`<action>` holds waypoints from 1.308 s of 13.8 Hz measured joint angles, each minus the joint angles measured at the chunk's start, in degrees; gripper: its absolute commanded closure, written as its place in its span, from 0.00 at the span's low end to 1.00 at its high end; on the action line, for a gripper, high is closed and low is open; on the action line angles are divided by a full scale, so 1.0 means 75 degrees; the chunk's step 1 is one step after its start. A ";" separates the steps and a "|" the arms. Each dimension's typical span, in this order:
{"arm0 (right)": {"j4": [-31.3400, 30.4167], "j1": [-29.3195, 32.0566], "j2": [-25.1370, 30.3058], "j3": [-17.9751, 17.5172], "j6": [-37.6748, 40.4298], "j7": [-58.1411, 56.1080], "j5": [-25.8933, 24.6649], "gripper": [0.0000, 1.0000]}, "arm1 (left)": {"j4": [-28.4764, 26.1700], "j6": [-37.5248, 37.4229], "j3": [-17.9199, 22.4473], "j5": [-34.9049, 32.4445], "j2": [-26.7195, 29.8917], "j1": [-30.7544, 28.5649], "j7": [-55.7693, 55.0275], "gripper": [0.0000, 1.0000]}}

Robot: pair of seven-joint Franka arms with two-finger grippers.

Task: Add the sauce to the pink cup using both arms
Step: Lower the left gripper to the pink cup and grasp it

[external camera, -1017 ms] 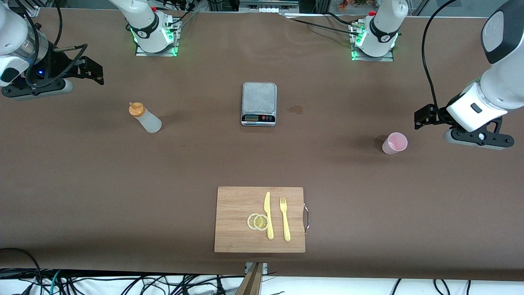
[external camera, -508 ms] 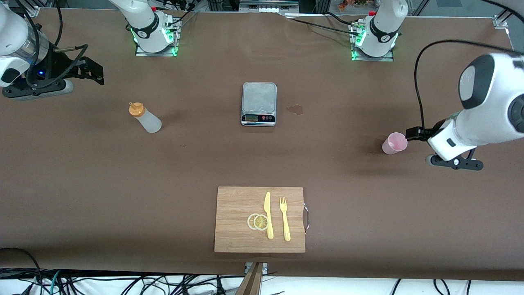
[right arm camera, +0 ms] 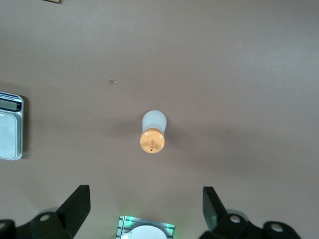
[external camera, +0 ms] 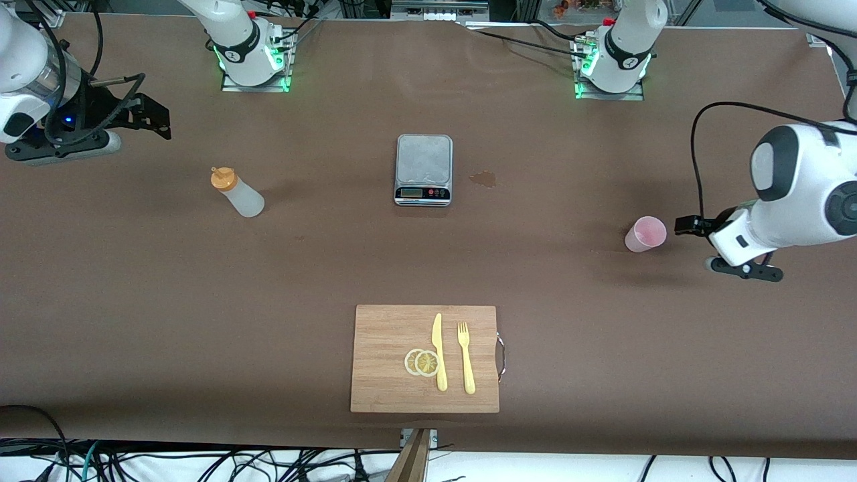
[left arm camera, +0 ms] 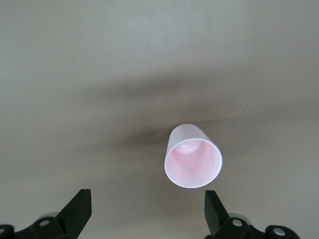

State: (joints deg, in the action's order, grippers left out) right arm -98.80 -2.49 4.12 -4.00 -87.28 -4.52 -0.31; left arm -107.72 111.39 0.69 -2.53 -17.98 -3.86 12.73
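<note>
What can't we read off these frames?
- Scale display: too small in the front view, cut by the edge in the right wrist view.
- Sauce level in the bottle: translucent, unreadable.
- Left gripper fingertips: its own arm hides them in the front view.
- Right gripper: fingers cut off by the wrist view's edge.

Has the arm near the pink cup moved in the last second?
Yes. The left gripper dropped lower in the front view and now sits beside the cup, jaws open.

The sauce [right arm camera: 152, 132] stands upright on the brown surface [right arm camera: 239, 74], orange cap up. The right tool [right arm camera: 144, 209] hangs above with fingers [right arm camera: 77, 206] spread wide. A scale [right arm camera: 10, 127] shows at the edge.
</note>
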 measured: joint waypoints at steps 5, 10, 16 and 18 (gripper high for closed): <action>-0.0010 -0.0002 -0.0010 -0.0001 0.0000 0.0000 0.0000 0.00 | -0.0929 0.0906 -0.0023 0.0092 0.0014 -0.0075 0.0488 0.00; -0.0040 -0.0008 -0.0024 -0.0005 -0.0004 0.0000 0.0000 0.00 | -0.1226 0.1419 -0.0081 0.0135 -0.0212 -0.0079 0.0547 0.00; -0.0054 -0.0037 -0.0055 -0.0007 -0.0011 0.0000 0.0000 0.00 | -0.1163 0.1616 -0.0075 0.0290 -0.0631 -0.0136 0.0551 0.91; -0.0059 -0.0043 -0.0057 -0.0007 -0.0011 0.0000 0.0000 0.00 | -0.1149 0.1616 -0.0075 0.0291 -0.0639 -0.0142 0.0562 1.00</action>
State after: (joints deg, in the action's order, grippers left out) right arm -99.25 -2.82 3.70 -4.05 -87.36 -4.51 -0.31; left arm -116.34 123.51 0.13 -0.35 -22.77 -4.92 16.95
